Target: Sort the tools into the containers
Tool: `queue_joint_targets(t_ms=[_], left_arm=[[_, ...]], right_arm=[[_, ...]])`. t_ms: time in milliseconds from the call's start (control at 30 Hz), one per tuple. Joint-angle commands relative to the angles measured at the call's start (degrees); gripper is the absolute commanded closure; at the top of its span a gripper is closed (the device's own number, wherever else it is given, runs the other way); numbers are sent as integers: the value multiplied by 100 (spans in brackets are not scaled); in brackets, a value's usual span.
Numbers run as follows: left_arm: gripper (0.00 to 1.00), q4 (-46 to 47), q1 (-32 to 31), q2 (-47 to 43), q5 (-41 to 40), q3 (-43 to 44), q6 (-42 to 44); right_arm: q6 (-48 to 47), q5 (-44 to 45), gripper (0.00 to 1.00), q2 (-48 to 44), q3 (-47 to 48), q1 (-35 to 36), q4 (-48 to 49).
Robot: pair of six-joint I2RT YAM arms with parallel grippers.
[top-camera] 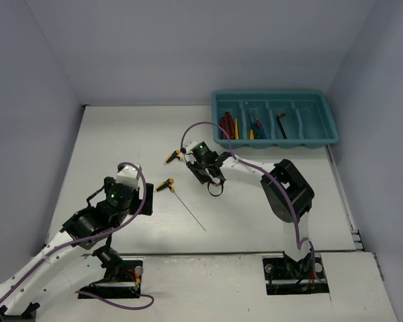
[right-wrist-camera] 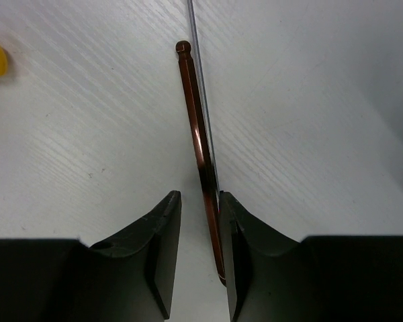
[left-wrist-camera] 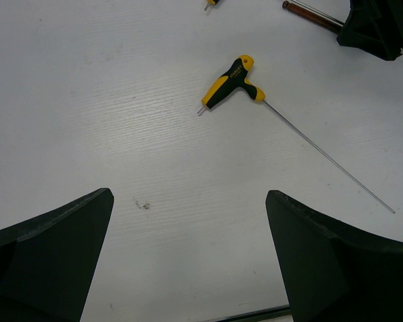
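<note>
My right gripper (right-wrist-camera: 198, 194) (top-camera: 196, 164) is low over the table with a coppery-brown hex key (right-wrist-camera: 198, 127) between its jaws. The rod lies against the right finger (right-wrist-camera: 232, 221), and bare table shows between it and the left finger, so the jaws stand narrowly open. A thin grey shaft (right-wrist-camera: 203, 94) runs beside the rod. My left gripper (left-wrist-camera: 188, 255) (top-camera: 146, 196) is wide open and empty. A yellow-black T-handle (left-wrist-camera: 230, 82) (top-camera: 164, 184) with a long thin shaft lies ahead of it. A second T-handle (top-camera: 174, 158) lies left of the right gripper.
The teal tray (top-camera: 269, 94) stands at the far right. It holds red-handled pliers (top-camera: 227, 123), a yellow screwdriver (top-camera: 237, 127), other screwdrivers (top-camera: 258, 127) and a dark hex key (top-camera: 282, 123). The right gripper's black body (left-wrist-camera: 379, 27) shows at the top right of the left wrist view.
</note>
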Motion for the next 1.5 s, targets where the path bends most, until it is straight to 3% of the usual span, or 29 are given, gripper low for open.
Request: queue_joint_targets(t_ms=[0, 233, 600, 1467], left_arm=[[3, 160, 36, 54, -84, 254, -84], [3, 160, 36, 40, -85, 249, -84], [3, 98, 36, 4, -136, 241, -111], [3, 97, 36, -23, -171, 249, -110]], right_arm=[[23, 69, 73, -626, 421, 5, -35], [-110, -423, 74, -371, 1022, 18, -191], [-324, -611, 78, 782, 2202, 26, -358], [-276, -505, 78, 1215, 1276, -2, -407]])
